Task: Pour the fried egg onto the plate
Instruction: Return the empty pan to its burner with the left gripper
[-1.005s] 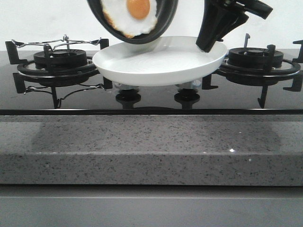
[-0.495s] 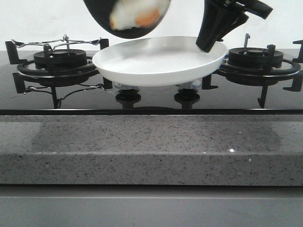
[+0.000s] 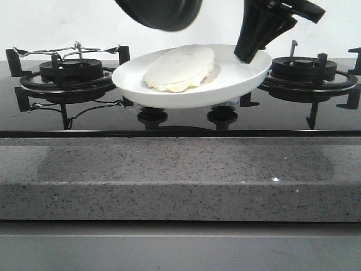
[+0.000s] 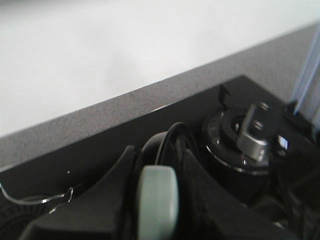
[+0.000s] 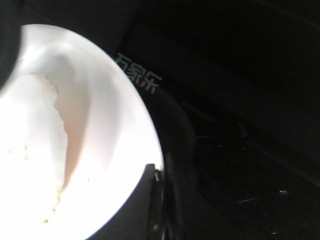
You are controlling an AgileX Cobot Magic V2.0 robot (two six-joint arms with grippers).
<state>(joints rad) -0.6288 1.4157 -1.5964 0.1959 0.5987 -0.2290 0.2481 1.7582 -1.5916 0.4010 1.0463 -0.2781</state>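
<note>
Front view. You have the fried egg [image 3: 179,68] lying flat on the plate [image 3: 237,84], pale side up, toward the plate's left half as this camera sees it. Its long axis runs roughly across the view, rising slightly to the right. The black pan [image 3: 161,11] hangs above and just left of the egg, apart from it, tipped so that only its dark outside shows; no egg is visible in it. Your right gripper [image 3: 248,53] comes down onto the plate's right rim and appears closed upon it, the plate sitting slightly tilted between the two burners [image 3: 70,70]. The egg lies to the left of that claw, well inside the rim. The left arm is out of frame here.

Left wrist view. Your left gripper [image 4: 157,200] is clamped on a grey-green handle [image 4: 157,197], which I judge to be the pan's; the fingers close in on both sides of it. The pan's dark edge shows just past the fingers. Neither egg nor plate is visible.

Right wrist view. The plate fills the left half of the frame, much overexposed, with the egg's browned edge [image 5: 55,105] on it. A dark finger [image 5: 152,200] sits on the rim; the egg is inward of it, not touching.

Judgement: the pour looks complete. Any coming move turns on the plate in your right claw, the nearer arm; keep it level, since the egg's long axis points toward the low left rim.
</note>
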